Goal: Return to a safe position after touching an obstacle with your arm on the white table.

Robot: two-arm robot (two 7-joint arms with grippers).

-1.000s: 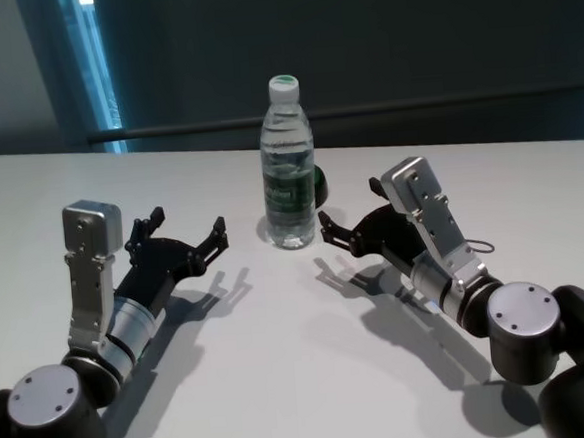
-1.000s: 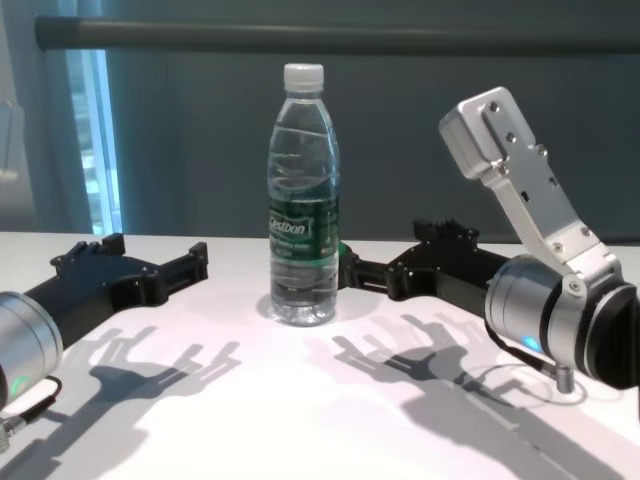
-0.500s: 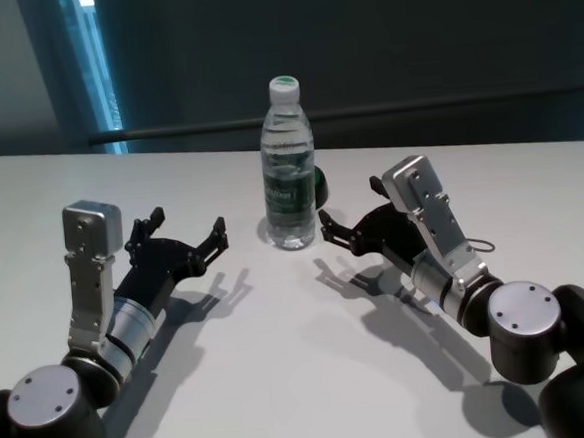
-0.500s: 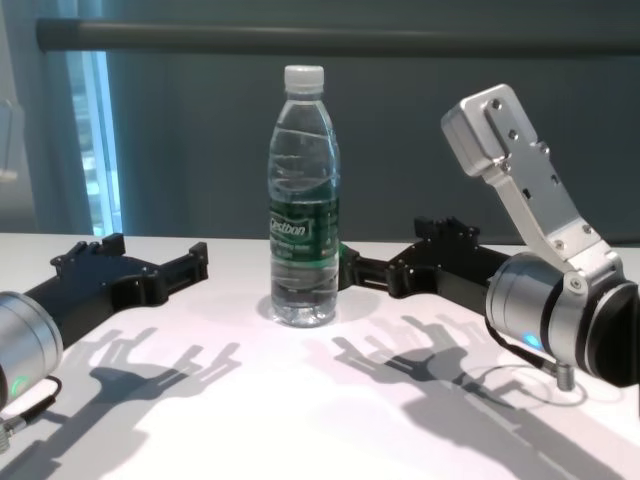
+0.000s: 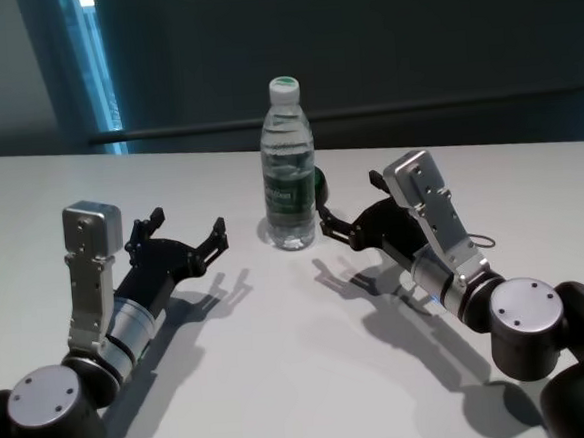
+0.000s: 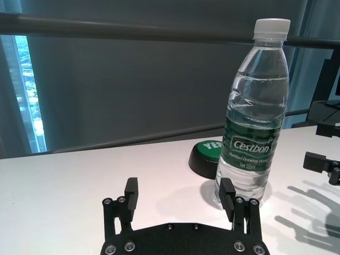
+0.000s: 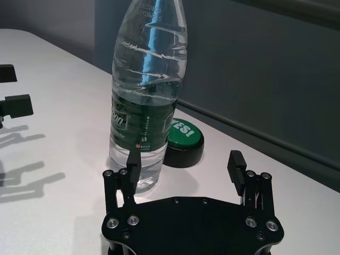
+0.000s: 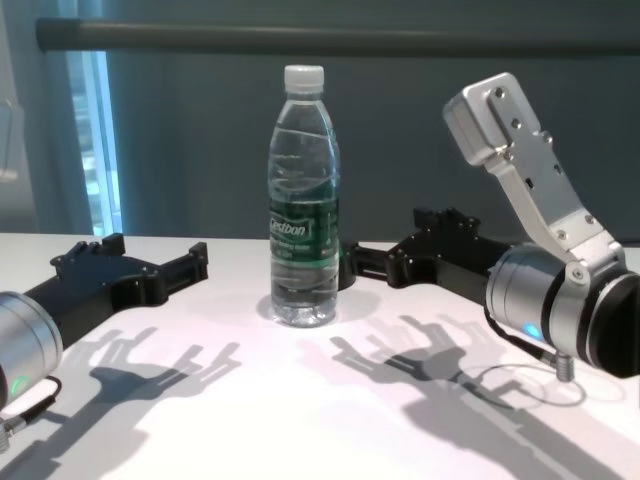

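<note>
I log: water bottle [image 5: 289,169] upright, mid white table [image 5: 283,380]. Right gripper [image 5: 344,218] just right of it, fingers spread, holding nothing. Left gripper [image 5: 185,236] left, apart, likewise spread. Green button [image 7: 184,139] behind the bottle.

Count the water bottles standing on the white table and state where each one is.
1. The water bottle stands upright on the white table, between the left gripper and right gripper.

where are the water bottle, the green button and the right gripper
water bottle [image 8: 304,232], chest view, on its green label
green button [image 7: 184,139], right wrist view, on its green top
right gripper [image 7: 183,168], right wrist view, midway between its open fingertips
</note>
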